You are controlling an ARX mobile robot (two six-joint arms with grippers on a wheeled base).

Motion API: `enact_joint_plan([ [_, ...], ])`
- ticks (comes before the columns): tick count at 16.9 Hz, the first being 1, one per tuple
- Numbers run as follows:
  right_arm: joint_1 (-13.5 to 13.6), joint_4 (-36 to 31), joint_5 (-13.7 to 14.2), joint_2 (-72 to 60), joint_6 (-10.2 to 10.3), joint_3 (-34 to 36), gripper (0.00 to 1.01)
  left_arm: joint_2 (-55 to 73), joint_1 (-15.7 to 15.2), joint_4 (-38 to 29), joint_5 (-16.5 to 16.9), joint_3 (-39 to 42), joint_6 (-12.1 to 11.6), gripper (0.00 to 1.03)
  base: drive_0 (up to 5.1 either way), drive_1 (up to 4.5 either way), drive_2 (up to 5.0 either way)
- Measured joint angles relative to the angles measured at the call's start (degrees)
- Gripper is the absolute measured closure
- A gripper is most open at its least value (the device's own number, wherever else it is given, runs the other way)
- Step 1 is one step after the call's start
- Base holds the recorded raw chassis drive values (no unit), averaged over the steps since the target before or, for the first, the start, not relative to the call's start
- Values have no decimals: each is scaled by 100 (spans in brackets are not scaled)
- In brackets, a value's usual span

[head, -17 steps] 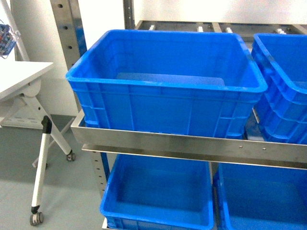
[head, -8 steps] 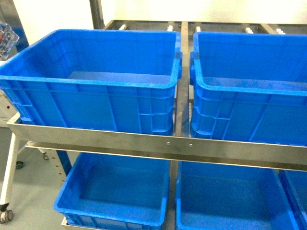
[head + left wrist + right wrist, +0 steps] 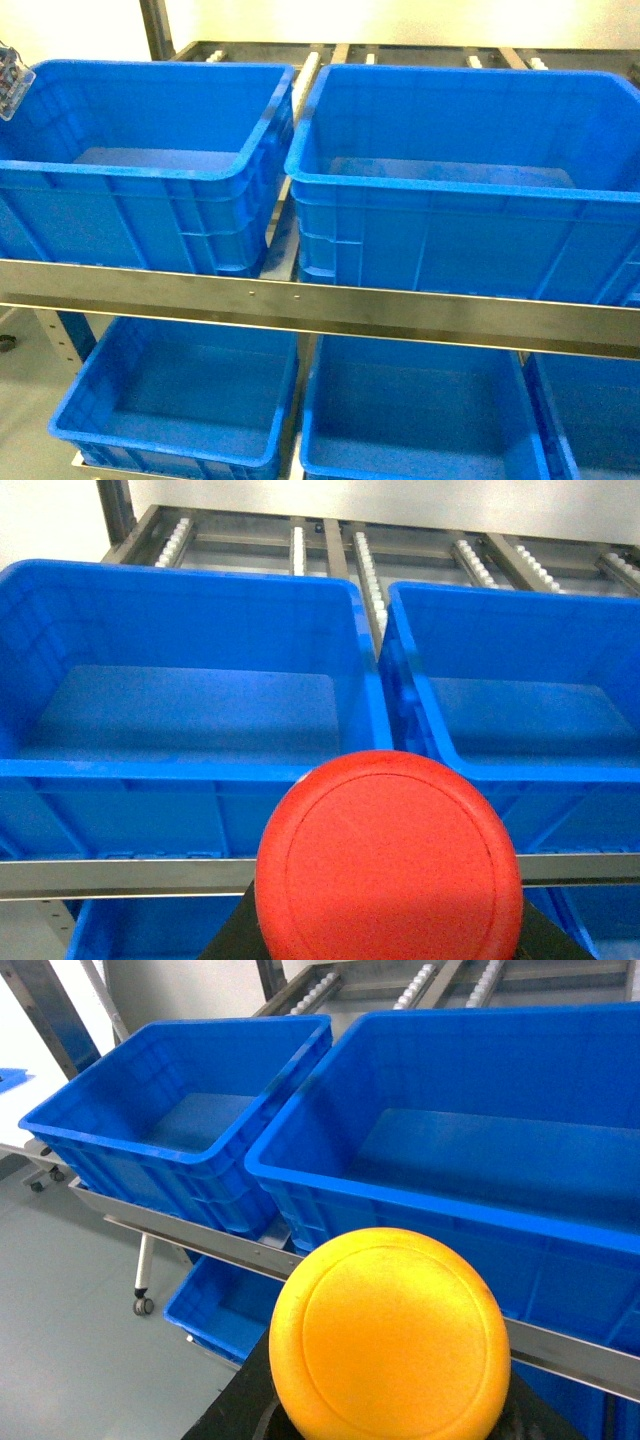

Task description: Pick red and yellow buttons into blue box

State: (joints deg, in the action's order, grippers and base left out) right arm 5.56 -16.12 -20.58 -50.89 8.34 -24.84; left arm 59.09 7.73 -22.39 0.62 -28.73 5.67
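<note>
Currently, the head view shows two deep blue crates side by side on the upper level of a steel rack [image 3: 300,305]: the left crate [image 3: 140,175] fills the upper left of the frame, the right crate [image 3: 460,190] the upper right. Three more crates [image 3: 180,400] show on the lower level, across the bottom of the frame. Neither tool appears in this view.

One red button [image 3: 390,865] fills the lower centre of the left wrist view, close to the lens, in front of the two upper crates. One yellow button [image 3: 390,1335] fills the lower centre of the right wrist view likewise. Each cap hides its tool, but both grippers are closed on their buttons.
</note>
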Motion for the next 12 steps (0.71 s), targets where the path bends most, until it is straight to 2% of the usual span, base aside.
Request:
enact_joint_plan([
  [9,4,4,-2,0,0,0,75,0,0,26,0,0,0,79,493,-228,-228],
  [12,4,2,15,0,0,0,75,-24,28,9,39,0,0,79,0,0,0],
])
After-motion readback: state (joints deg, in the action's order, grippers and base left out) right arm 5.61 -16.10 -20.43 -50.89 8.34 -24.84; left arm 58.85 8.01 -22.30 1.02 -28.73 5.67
